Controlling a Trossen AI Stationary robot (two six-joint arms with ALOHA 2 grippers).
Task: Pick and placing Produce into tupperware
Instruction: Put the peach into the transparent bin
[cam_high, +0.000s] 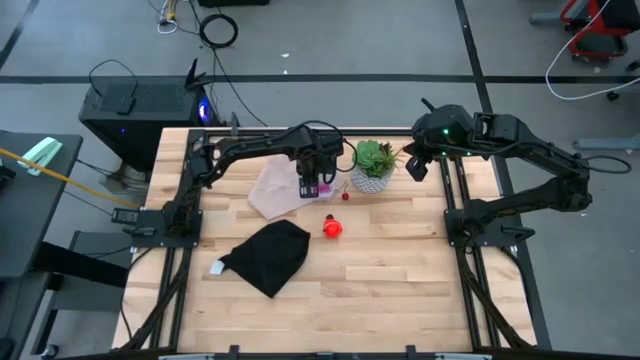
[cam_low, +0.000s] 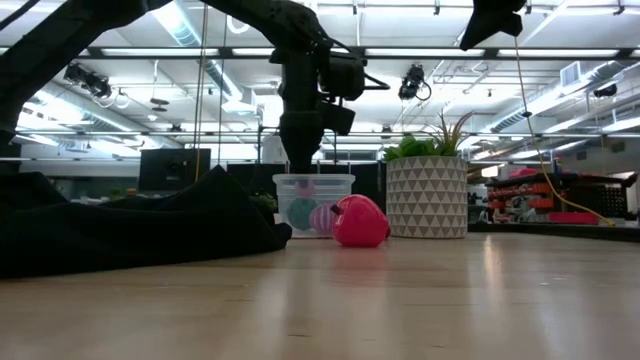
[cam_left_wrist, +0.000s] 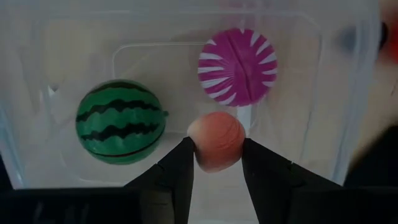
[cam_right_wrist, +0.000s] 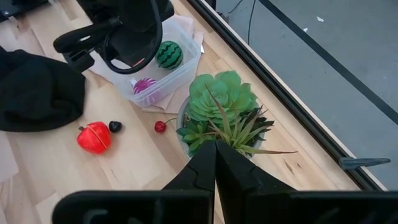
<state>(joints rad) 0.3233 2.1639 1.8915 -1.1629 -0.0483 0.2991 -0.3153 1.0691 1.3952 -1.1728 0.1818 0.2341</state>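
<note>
Table (cam_high: 400, 280) front half bare except cloth. Cloth (cam_high: 268, 255) near-left. Tub (cam_right_wrist: 166, 65) at far edge beside pot (cam_high: 372, 181), holds melon (cam_left_wrist: 121, 121), purple ball (cam_left_wrist: 238, 66). Left gripper (cam_left_wrist: 214, 165) above tub, clamping peach (cam_left_wrist: 216, 140). Right gripper (cam_right_wrist: 216, 163) closed, empty, over plant. Pepper (cam_high: 332, 228), cherry (cam_right_wrist: 160, 126) loose mid-table.

Peach piece (cam_left_wrist: 216, 140) above tub with (cam_left_wrist: 348, 124) melon (cam_left_wrist: 121, 121)

**Surfaces on the Table**

The table (cam_high: 400, 270) was pale, smooth wood in jointed strips. The tupperware (cam_left_wrist: 348, 93) was translucent plastic, slightly glossy. The watermelon ball (cam_left_wrist: 121, 121) shone; the peach piece (cam_left_wrist: 216, 140) looked matt. The black cloth (cam_high: 268, 255) lay soft and dull.
</note>
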